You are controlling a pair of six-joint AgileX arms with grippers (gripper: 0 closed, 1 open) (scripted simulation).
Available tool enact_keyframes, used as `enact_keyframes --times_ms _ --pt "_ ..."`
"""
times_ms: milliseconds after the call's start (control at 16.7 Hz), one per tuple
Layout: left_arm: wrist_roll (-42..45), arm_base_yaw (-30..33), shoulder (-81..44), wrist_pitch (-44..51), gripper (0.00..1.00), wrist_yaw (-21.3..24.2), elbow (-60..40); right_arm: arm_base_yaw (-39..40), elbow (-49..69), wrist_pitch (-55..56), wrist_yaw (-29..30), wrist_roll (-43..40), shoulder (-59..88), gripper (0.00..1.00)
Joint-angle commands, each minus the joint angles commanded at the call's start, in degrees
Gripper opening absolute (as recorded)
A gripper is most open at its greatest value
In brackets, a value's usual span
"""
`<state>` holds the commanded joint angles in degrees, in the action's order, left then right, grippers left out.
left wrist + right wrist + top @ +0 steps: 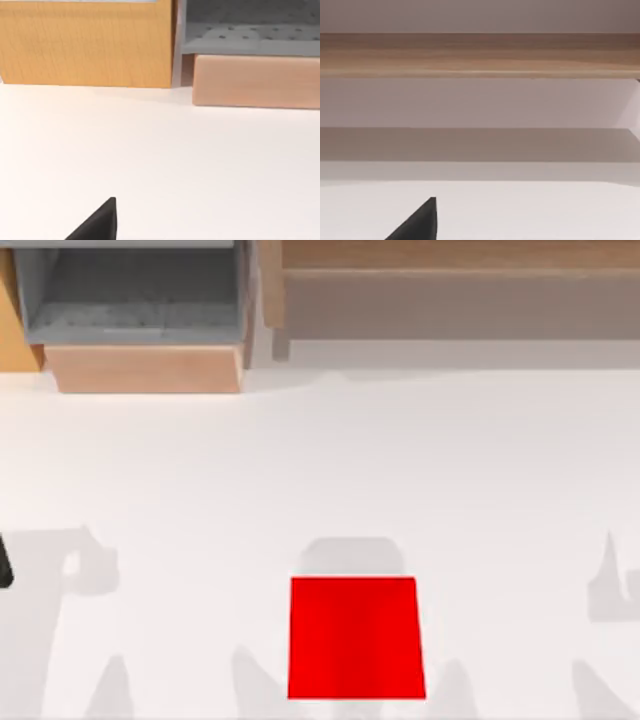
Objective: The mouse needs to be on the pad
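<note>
Red pad (355, 638) lies flat on white table (300, 460) at its near edge, sides square to it. My left gripper (95, 225), right gripper (415, 225): finger state unclear.

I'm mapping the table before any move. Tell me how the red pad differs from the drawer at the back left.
The pad is bright red all over; the drawer has a pale wood front and a grey inside. The pad lies flat near the table's front edge, about mid-width; the drawer stands raised at the back left. Both sit on the white table.
</note>
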<state>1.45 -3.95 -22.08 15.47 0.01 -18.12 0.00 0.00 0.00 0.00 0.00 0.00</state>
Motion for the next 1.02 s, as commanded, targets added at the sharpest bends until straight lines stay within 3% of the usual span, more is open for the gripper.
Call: enact_keyframes --times_ms 540,780,1020 --pt "2.54 -7.26 -52.31 31.17 1.00 0.33 -32.38 0.00 0.00 0.00 0.00 0.00 0.00 1.00" --pt "3.52 -9.72 -67.59 40.88 1.00 0.28 -43.97 0.00 0.00 0.00 0.00 0.00 0.00 1.00" --pt "4.01 -11.01 -75.35 45.52 1.00 0.21 -50.43 0.00 0.00 0.00 0.00 0.00 0.00 1.00"
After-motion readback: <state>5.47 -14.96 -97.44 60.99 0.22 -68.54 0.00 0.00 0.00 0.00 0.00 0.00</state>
